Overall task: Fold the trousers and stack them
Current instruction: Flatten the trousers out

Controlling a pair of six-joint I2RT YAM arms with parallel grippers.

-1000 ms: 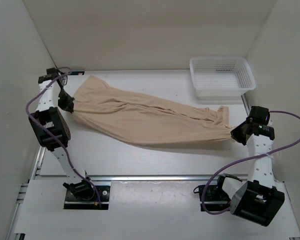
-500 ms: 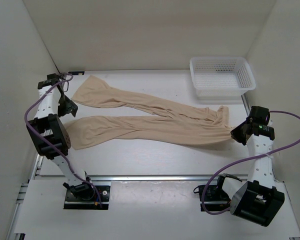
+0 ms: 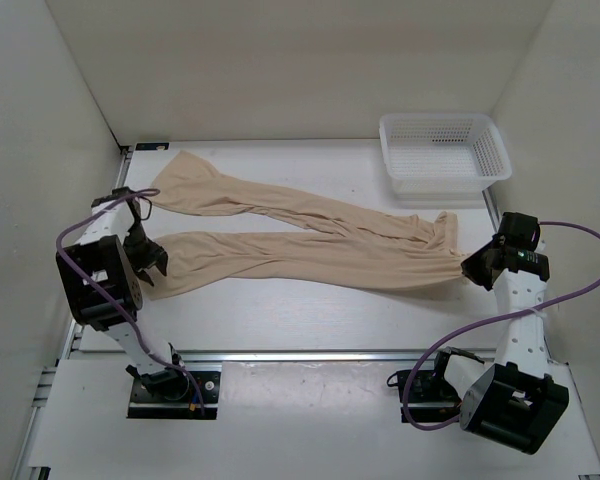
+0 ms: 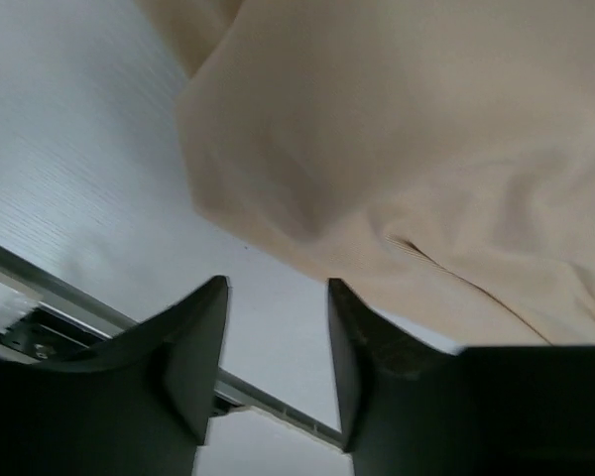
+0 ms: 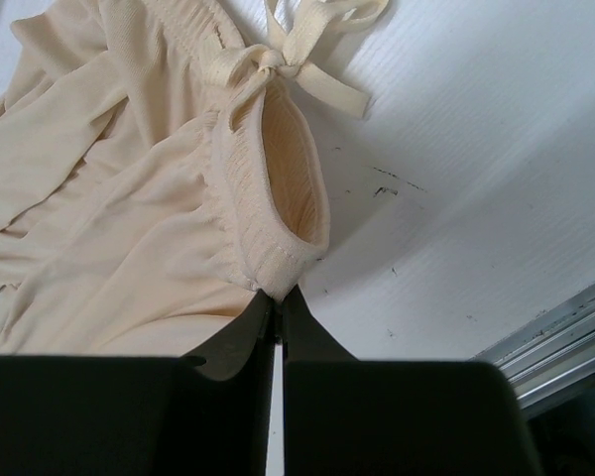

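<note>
The beige trousers (image 3: 310, 250) lie spread across the table. Their two legs fan out to the left and the waist is at the right. My left gripper (image 3: 152, 262) hovers at the cuff end of the nearer leg. In the left wrist view it (image 4: 278, 288) is open with only bare table between the fingers, and the fabric (image 4: 397, 149) lies just beyond the tips. My right gripper (image 3: 467, 268) is shut on the elastic waistband (image 5: 278, 198), pinching its edge at the fingertips (image 5: 278, 293). The drawstring bow (image 5: 307, 74) lies beyond it.
A white mesh basket (image 3: 445, 150) stands at the back right, just behind the waist end. White walls close in the table on the left, back and right. A metal rail (image 3: 310, 355) runs along the near edge.
My left gripper let go of the near leg's end, and that leg fell flat on the table. It then moved nearer, to the near leg's cuff. The right gripper has not moved.
</note>
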